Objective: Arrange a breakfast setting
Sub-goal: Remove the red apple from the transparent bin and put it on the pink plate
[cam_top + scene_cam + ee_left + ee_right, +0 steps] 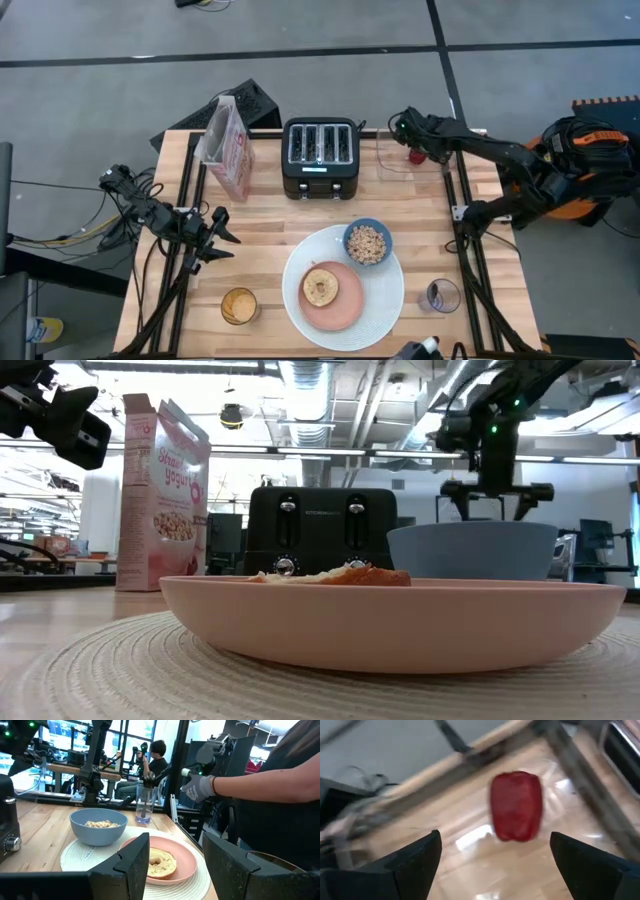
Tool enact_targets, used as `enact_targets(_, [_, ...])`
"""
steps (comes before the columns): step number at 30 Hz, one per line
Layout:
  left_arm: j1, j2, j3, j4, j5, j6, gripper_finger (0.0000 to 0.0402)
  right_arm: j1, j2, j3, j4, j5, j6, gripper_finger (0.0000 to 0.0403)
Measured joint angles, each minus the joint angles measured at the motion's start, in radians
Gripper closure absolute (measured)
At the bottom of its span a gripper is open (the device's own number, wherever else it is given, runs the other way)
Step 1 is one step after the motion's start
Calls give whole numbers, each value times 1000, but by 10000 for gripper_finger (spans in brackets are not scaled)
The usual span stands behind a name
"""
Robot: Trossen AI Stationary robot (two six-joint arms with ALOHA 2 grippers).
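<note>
Your right gripper (pixel 412 150) hangs at the far right corner of the pale wooden slat table (pixel 260 225), fingers spread wide over the small red fruit (pixel 515 806), which lies in a clear shallow container (pixel 395 158) and is not touched. Your left gripper (pixel 218 235) waits, open and empty, over the table's left side. Near the front edge sits the large round white woven plate (pixel 385 300), carrying the smaller pink plate (pixel 345 305) with the toasted bagel half (pixel 320 287) and the small blue bowl of cereal (pixel 368 242). A black four-slot toaster (pixel 320 157) and pink cereal box (pixel 228 148) stand at the back. Beyond the table's near edge, a person's grey-gloved hand (pixel 197 787) shows; another person sits farther off among the workbenches.
</note>
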Motion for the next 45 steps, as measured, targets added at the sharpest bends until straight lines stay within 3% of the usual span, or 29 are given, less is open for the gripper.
enact_targets(6, [0, 0, 0, 0, 0, 0, 233, -39, 100, 0, -14, -38, -78, 18])
enact_targets(15, [0, 0, 0, 0, 0, 0, 233, -45, 233, 0, -14, -33, -64, 19])
enact_targets(33, [0, 0, 0, 0, 1, 0, 233, -147, 249, -1, 22, -17, -88, 19])
enact_targets(45, [0, 0, 0, 0, 3, 0, 233, -151, 249, -96, 170, -33, -88, 19])
